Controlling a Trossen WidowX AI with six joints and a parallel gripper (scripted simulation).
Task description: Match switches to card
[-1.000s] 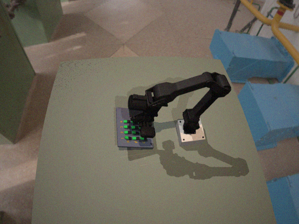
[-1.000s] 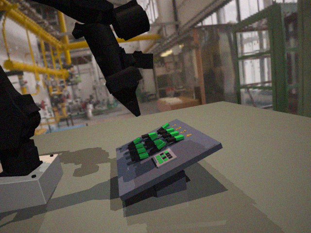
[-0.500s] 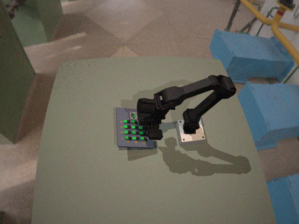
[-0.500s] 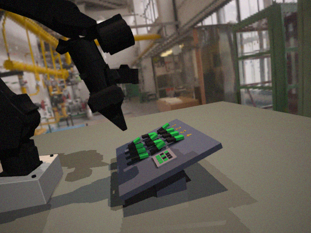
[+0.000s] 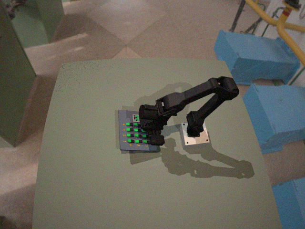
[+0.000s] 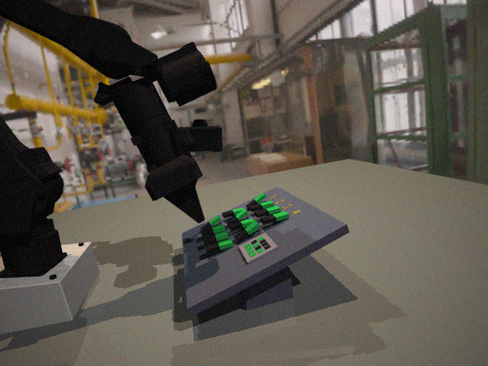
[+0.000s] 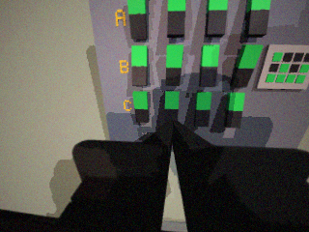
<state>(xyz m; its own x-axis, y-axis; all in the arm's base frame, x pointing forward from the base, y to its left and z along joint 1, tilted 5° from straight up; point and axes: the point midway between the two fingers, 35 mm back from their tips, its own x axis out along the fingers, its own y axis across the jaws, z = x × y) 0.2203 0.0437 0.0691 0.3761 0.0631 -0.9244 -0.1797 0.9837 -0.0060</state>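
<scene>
The tilted grey-blue panel (image 5: 121, 117) (image 6: 315, 232) (image 7: 102, 24) bears rows A, B and C of green-and-dark switches. The card (image 5: 135, 118) (image 6: 258, 247) (image 7: 288, 71) shows far row green, dark, dark, dark; middle row dark, green, dark, green; near row green throughout. In the exterior view, A1, B2, B4 and C1 have raised green halves; A2 to A4, B1 and B3 have lower green halves. C2 (image 7: 172, 101), C3 and C4 also look green-down. My gripper (image 6: 202, 220) (image 7: 172, 125) is shut and empty, its tips by C2's nearer end. Contact is unclear; the top view hides the tips.
The arm's pale base (image 5: 195, 135) (image 6: 78, 268) stands on the table (image 5: 98, 184) (image 6: 393, 204) on the panel's near side. The arm covers part of the panel in the top view. Blue boxes (image 5: 273, 110) stand beyond the table edge.
</scene>
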